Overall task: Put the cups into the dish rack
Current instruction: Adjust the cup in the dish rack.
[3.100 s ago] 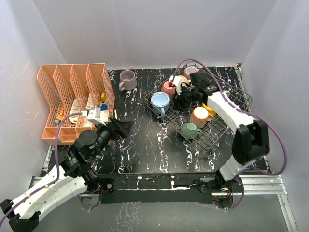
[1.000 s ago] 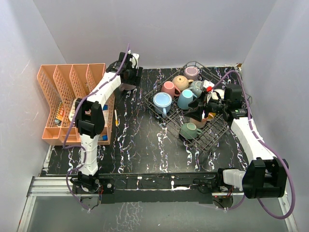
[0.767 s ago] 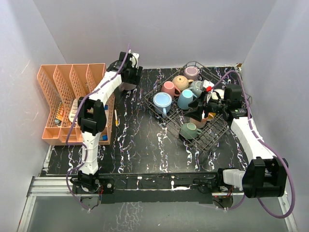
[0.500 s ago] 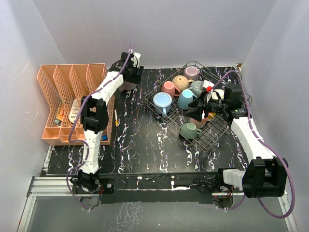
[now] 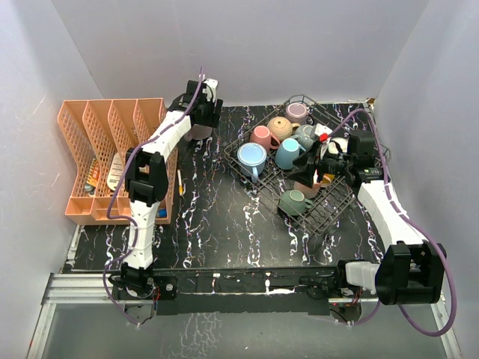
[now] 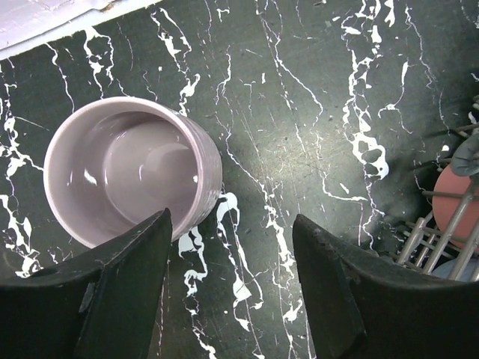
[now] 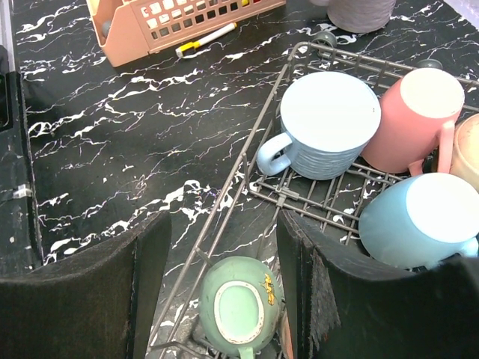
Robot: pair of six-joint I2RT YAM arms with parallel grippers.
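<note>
Hovering claw: the left claw point(image 6: 230, 224) hangs over the far-left part of the counter point(image 6: 314, 112), fingers spread, with only bare counter in the gap.
Cup to fetch: the mauve cup point(image 6: 127, 176) stands upright, mouth up, on the counter near the orange organiser point(image 5: 112, 157) and well apart from the dish rack point(image 7: 314, 202). It lies left of the claw's gap. In the wrist view the left finger overlaps its near edge. Its handle shows in the right wrist view.
Dish rack: already crowded. The pale blue cup point(image 7: 325, 123) and pink cup point(image 7: 415, 116) sit mouth down, and the green cup point(image 7: 236, 307) lies near the rack's front edge, with several more cups behind.
Right claw: the right claw point(image 7: 224, 224) is over the middle of the rack, fingers apart and holding nothing.
Step, as I judge it: lining up a grasp on the mauve cup, the one cup seen outside the rack.
Risk, misaligned grasp: the cup is not between the fingers. Closing here would catch air, and descending could land the left finger on the rim and tip or shove the cup.
Risk, slip: glossy ceramic held by the wall may slide or swing, more so if the handle weights one side.
Risk, placement: little free space remains, so a lowered cup could knock its neighbours.
Risk, arms: the right arm sits over the rack, so bringing the left arm in could make them collide.
</note>
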